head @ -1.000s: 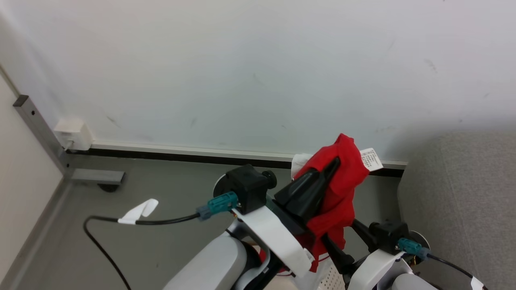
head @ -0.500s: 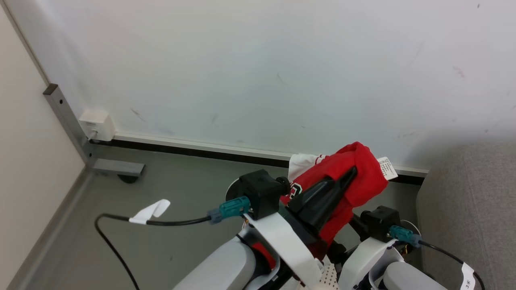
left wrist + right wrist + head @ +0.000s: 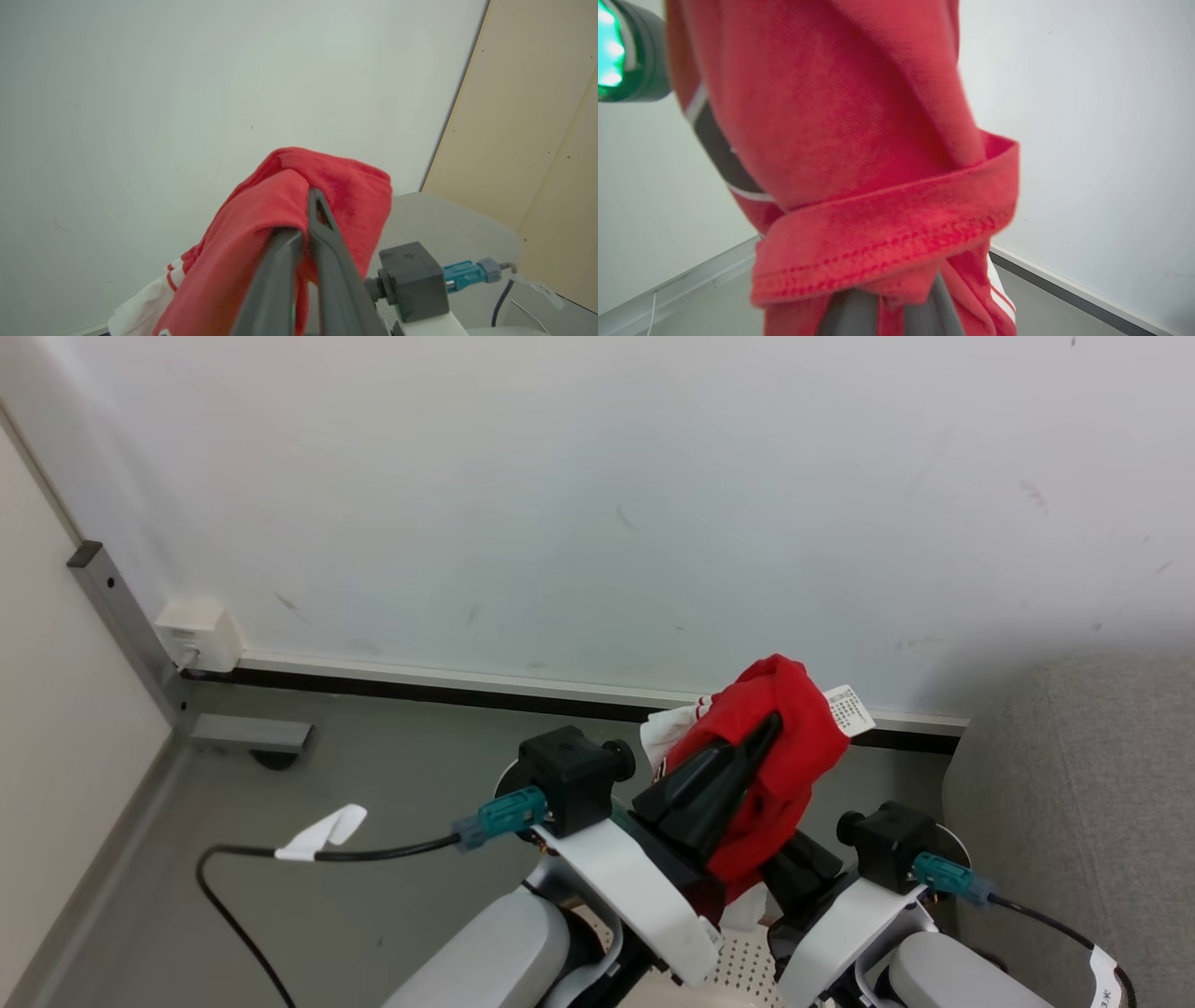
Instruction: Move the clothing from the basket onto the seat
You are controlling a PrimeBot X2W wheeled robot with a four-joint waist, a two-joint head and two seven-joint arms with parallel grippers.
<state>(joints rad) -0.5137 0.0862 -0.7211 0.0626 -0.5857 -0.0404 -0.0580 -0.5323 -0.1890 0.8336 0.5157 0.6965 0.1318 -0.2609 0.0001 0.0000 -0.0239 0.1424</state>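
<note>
Right, my L hand (image 3: pixel 771 726) is clenched on the clothing (image 3: pixel 794 756), up in the air above the basket (image 3: pixel 738 971), w/ the seat (image 3: pixel 1074 784) on my right. Head view gives the white label (image 3: pixel 848 709), print too small to read. R wrist view gives my R hand (image 3: pixel 889 319) pinching red fabric below a stitched hem.

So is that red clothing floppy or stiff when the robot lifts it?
Probably floppy: the clothing folds and droops over the left fingers. Likely light too, since thin fingers hold it up. It may slip, hanging loosely.
</note>
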